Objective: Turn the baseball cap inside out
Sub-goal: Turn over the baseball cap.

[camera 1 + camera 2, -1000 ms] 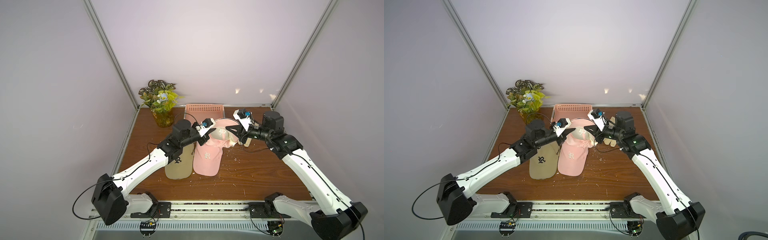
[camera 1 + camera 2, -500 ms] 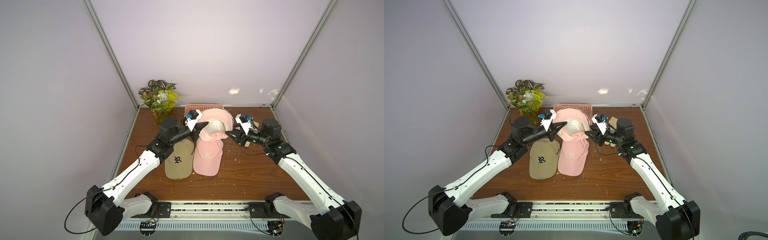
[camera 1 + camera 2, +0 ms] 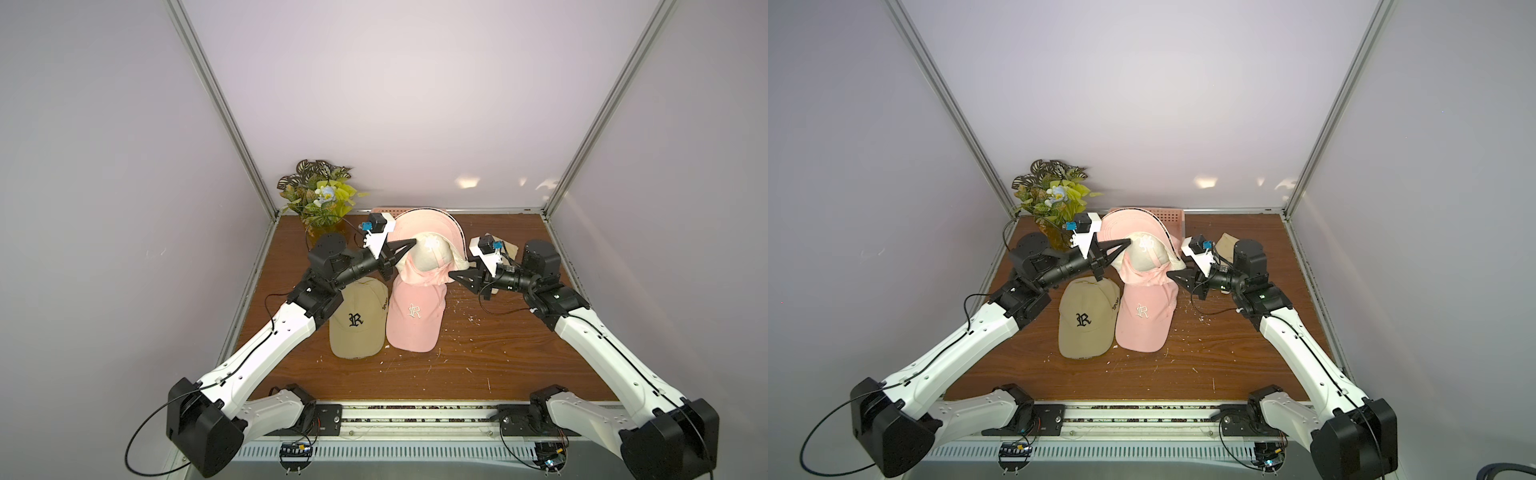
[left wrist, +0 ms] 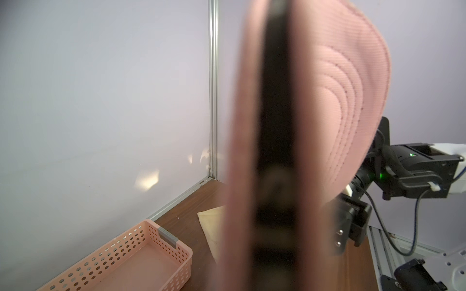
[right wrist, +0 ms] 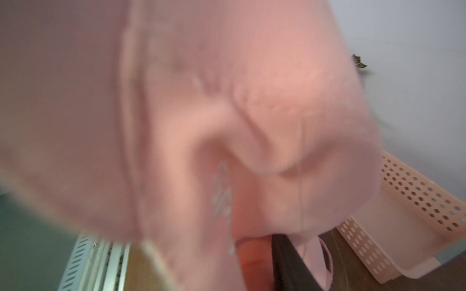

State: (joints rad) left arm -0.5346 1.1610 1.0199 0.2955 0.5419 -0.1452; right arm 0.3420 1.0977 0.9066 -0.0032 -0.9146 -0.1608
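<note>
A pink baseball cap (image 3: 430,257) hangs in the air between my two grippers, above the middle back of the table. Its brim (image 3: 424,226) stands up behind, a white lining dome faces up, and crumpled pink fabric sags below. My left gripper (image 3: 409,243) is shut on the cap's left edge; in the left wrist view pink fabric (image 4: 353,88) wraps its blurred black fingers (image 4: 274,126). My right gripper (image 3: 454,275) touches the cap's lower right fabric. In the right wrist view the cap (image 5: 227,100) fills the frame and only one finger (image 5: 287,262) shows.
A second pink cap (image 3: 415,316) and a tan cap (image 3: 357,324) lie side by side on the wooden table under the held cap. A pink basket (image 3: 1169,218) stands at the back wall, a potted plant (image 3: 322,199) at the back left, and a beige piece (image 3: 509,249) behind my right wrist.
The cap has risen and its brim has tipped up and back, baring the white lining. My left gripper moved up and back with it. My right gripper dropped to the cap's lower right edge.
</note>
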